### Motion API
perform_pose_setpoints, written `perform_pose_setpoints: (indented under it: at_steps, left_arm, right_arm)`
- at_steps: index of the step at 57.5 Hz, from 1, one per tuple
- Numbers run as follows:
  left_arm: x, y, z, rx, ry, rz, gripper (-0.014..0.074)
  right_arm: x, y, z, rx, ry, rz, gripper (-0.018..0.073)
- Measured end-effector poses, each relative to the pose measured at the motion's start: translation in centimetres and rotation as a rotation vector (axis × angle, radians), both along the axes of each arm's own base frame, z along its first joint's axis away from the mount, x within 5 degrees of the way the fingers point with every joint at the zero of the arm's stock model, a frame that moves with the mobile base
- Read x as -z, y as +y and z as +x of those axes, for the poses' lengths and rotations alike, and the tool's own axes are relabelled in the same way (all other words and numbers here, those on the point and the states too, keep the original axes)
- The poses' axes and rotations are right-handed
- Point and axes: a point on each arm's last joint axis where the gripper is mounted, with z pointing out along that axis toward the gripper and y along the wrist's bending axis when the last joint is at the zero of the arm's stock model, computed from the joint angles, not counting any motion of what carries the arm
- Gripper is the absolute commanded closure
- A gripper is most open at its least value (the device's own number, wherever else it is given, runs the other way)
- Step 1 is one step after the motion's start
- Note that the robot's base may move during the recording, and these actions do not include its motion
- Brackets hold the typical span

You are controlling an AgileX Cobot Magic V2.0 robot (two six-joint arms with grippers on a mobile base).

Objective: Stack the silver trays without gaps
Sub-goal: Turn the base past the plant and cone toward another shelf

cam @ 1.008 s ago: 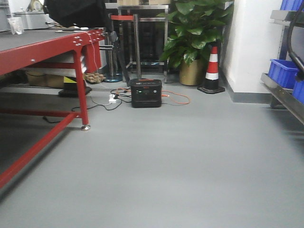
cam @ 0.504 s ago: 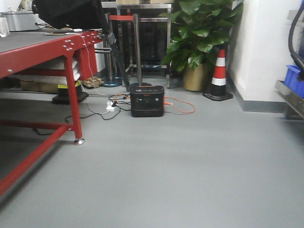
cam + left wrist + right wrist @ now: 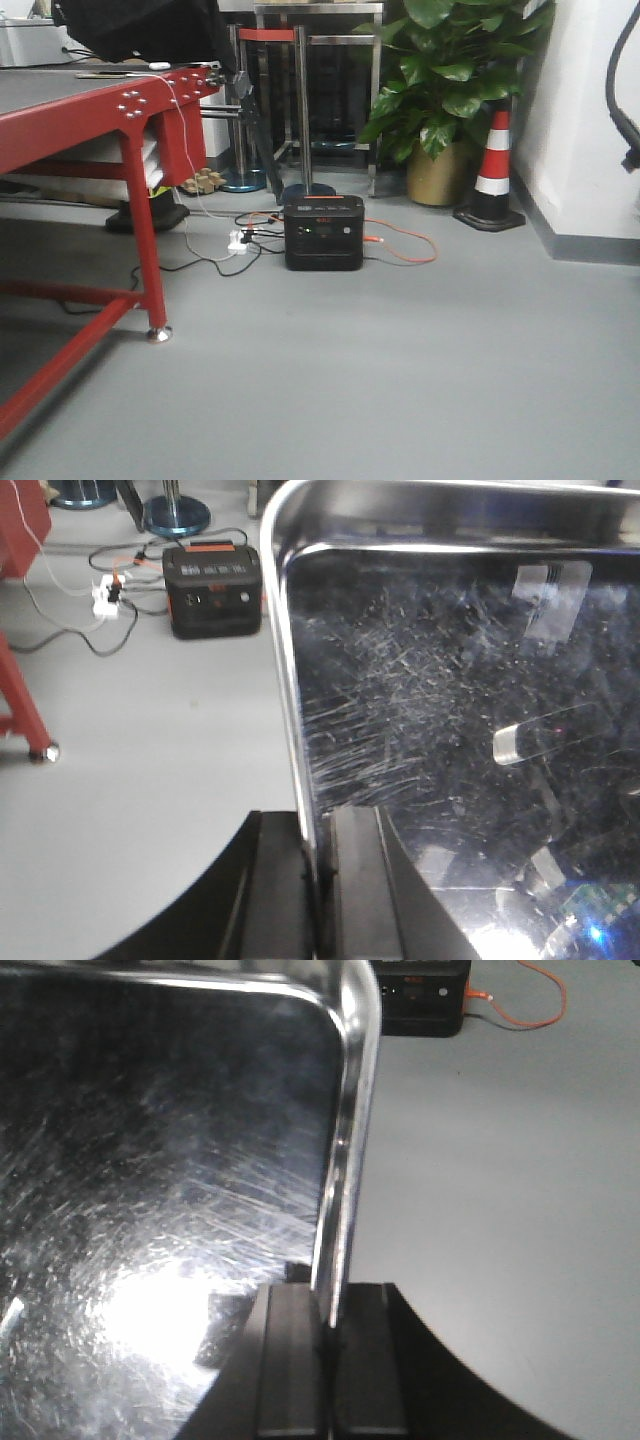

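One silver tray (image 3: 450, 680) hangs above the grey floor, held by both arms. In the left wrist view its scratched bottom fills the right side, and my left gripper (image 3: 318, 880) is shut on its left rim. In the right wrist view the same silver tray (image 3: 150, 1160) fills the left side, and my right gripper (image 3: 328, 1360) is shut on its right rim. The rim runs straight up between the black fingers (image 3: 290, 1360). Neither the tray nor the grippers appear in the front view. No other tray is in view.
A red-framed table (image 3: 60, 110) stands at the left, its leg foot (image 3: 157, 333) on the floor. Ahead sit a black power station (image 3: 323, 232) with orange and black cables (image 3: 400, 245), a metal stand (image 3: 300, 100), a potted plant (image 3: 440, 90), a traffic cone (image 3: 492, 170) and a white wall (image 3: 590, 120).
The front view has swung left and moved closer: power station, plant and cone slid right and grew, and the blue bins at the right edge left the view.
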Motion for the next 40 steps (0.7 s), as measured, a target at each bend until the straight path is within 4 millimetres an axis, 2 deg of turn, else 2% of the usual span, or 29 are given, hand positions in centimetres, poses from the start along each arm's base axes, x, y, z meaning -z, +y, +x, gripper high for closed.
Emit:
perform_pose_setpoints:
  at_steps: [40]
  left_arm:
    - [-0.07, -0.02, 0.03, 0.002, -0.009, -0.001, 0.061]
  right_arm:
    - [-0.04, 0.01, 0.03, 0.0, -0.005, 0.002, 0.0638]
